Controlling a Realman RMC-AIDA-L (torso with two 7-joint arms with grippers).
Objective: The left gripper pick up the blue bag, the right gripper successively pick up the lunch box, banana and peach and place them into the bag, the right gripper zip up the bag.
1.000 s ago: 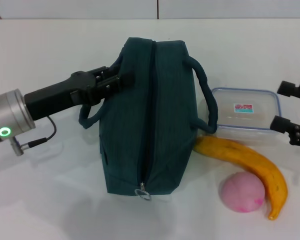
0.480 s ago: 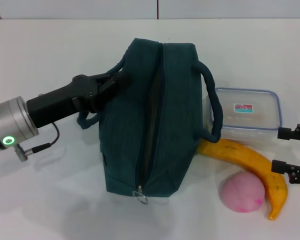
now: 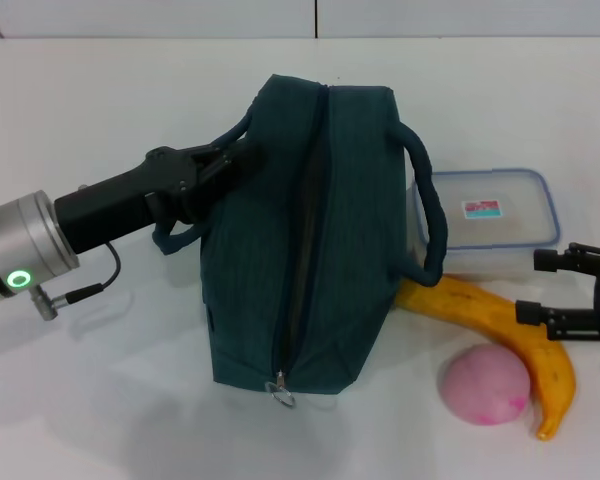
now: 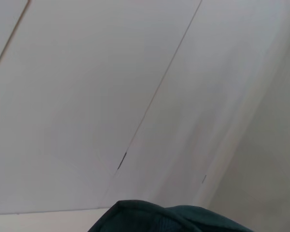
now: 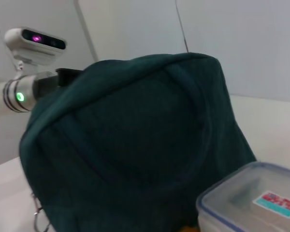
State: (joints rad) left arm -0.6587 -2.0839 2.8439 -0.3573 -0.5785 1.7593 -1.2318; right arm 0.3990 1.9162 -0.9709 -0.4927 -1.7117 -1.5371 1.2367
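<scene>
- Left gripper (image 3: 230, 165) clamped on the left side wall of the blue bag (image 3: 300, 250), which stands upright mid-desk with its top seam parted only a little along the zipper.
- Zipper pull (image 3: 283, 385) resting at the bag's near end; opening looks narrow for a box, judging by the slit seen from the head view.
- Right gripper (image 3: 552, 290) spread wide and empty, hovering low at the right edge, just above the banana (image 3: 500, 325) and beside the lunch box (image 3: 485, 222).
- Lunch box lying flat on the desk (image 3: 100, 400), touching or nearly touching the bag's far handle loop; banana tucked against the box's near side, peach (image 3: 485, 385) just beside the banana's curve.
- Progress: bag hold done; nothing packed; box, banana, peach and zipping all left.
- Open room: bare desk behind the box and left of the bag; tight on the box's bag side, where the handle loop (image 3: 428, 210) overhangs, and on its near side, where the banana crowds.
</scene>
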